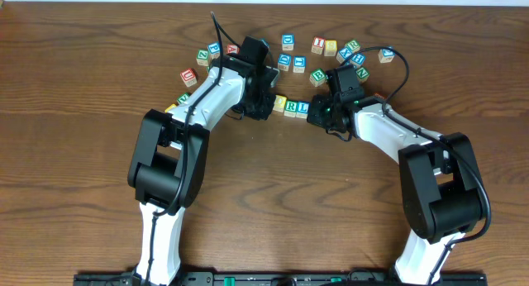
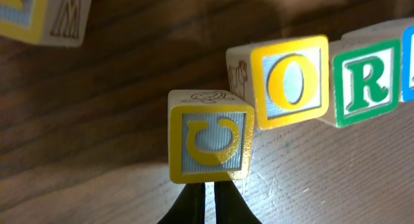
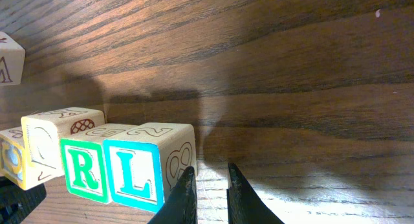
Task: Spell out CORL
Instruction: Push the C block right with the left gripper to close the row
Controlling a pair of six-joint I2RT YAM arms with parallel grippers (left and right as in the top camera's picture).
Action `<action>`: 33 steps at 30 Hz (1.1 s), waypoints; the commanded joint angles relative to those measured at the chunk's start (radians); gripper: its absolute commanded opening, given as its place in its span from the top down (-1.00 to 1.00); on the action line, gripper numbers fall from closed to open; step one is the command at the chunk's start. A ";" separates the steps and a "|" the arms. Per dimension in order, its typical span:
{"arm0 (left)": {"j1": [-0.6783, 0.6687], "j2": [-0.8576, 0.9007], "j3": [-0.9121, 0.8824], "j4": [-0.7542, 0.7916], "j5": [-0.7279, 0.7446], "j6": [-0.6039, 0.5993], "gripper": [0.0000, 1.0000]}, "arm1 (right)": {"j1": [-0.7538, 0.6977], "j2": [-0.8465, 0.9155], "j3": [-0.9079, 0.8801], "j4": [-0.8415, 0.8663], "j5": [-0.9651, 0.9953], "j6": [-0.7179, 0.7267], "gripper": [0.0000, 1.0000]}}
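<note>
Nudging the C (image 2: 210, 144) toward O (image 2: 291, 81), R (image 2: 365, 83), L (image 3: 134, 174).
My left hand (image 2: 208, 193) is closed, fingertips at the C, which sits offset on the tabletop (image 2: 116, 133); my right hand (image 3: 210, 185), nearly closed and empty, sits just beside L.

Painted wooden cubes (image 3: 132, 175), grainy wood table (image 3: 291, 68)
</note>
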State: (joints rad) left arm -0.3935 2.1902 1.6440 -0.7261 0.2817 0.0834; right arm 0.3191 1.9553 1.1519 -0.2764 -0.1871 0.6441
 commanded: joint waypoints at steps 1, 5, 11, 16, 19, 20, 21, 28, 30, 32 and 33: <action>0.004 0.021 -0.005 0.004 -0.014 0.013 0.85 | 0.007 0.010 0.012 -0.003 -0.002 0.005 0.77; 0.004 0.042 -0.005 0.003 -0.025 0.013 0.85 | 0.007 0.010 0.012 -0.004 0.001 0.005 0.77; 0.007 0.037 -0.003 0.002 -0.061 0.008 0.85 | 0.007 0.010 0.012 -0.004 0.002 0.005 0.77; 0.027 0.018 0.008 -0.008 -0.067 -0.033 0.85 | 0.007 0.010 0.012 -0.003 0.002 0.005 0.77; 0.045 0.014 0.017 0.002 -0.066 -0.060 0.85 | 0.007 0.010 0.012 -0.004 0.005 0.005 0.77; 0.050 0.014 0.018 0.006 -0.066 -0.069 0.85 | 0.007 0.010 0.012 -0.003 0.005 0.005 0.76; 0.051 0.014 0.018 0.007 -0.066 -0.080 0.85 | 0.007 0.010 0.012 -0.004 0.005 0.005 0.76; 0.054 0.014 0.018 0.008 0.048 -0.089 0.85 | 0.007 0.010 0.012 -0.003 0.010 0.005 0.76; 0.054 0.014 0.018 0.006 0.071 -0.090 0.85 | 0.007 0.010 0.012 -0.003 0.010 0.005 0.76; 0.054 0.014 0.018 -0.001 0.073 -0.093 0.85 | 0.007 0.010 0.012 -0.003 0.013 0.005 0.75; 0.054 0.014 0.018 -0.005 0.073 -0.093 0.85 | 0.007 0.010 0.012 -0.003 0.013 0.005 0.75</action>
State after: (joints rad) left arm -0.3386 2.2196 1.6444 -0.7216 0.3157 -0.0002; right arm 0.3191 1.9553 1.1519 -0.2768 -0.1860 0.6441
